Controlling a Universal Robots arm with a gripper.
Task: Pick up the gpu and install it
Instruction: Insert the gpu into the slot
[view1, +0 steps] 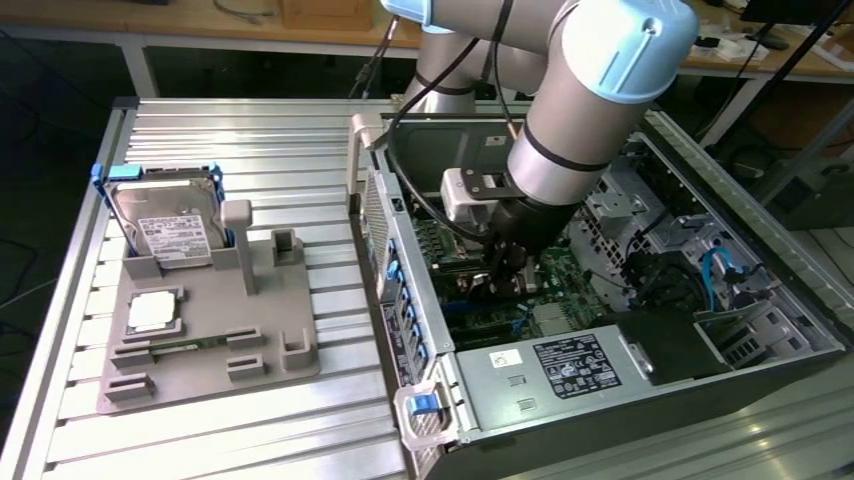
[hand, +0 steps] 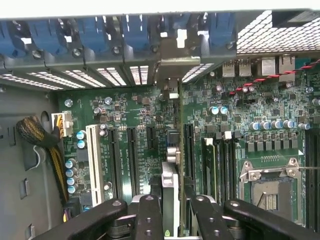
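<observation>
My gripper (view1: 503, 283) reaches down into the open computer case (view1: 747, 300), just above the green motherboard (view1: 434, 245). In the wrist view the gpu (hand: 170, 187) stands edge-on between my black fingers (hand: 149, 215), a thin silvery-grey card. My gripper (hand: 170, 217) is shut on it. The card runs along a black expansion slot (hand: 189, 150) toward the rear panel. Its metal bracket end (hand: 172, 57) stands at the slot opening between the blue latches (hand: 90, 32). Whether the card's lower edge is seated in the slot is hidden.
On the exterior view's left, a grey fixture plate (view1: 274, 365) carries a hard drive (view1: 167, 225) in a blue frame and a square processor chip (view1: 154, 310). Inside the case are the power supply (view1: 574, 365), memory sticks (hand: 210, 160), a processor socket (hand: 267, 187) and a cable bundle (hand: 42, 142).
</observation>
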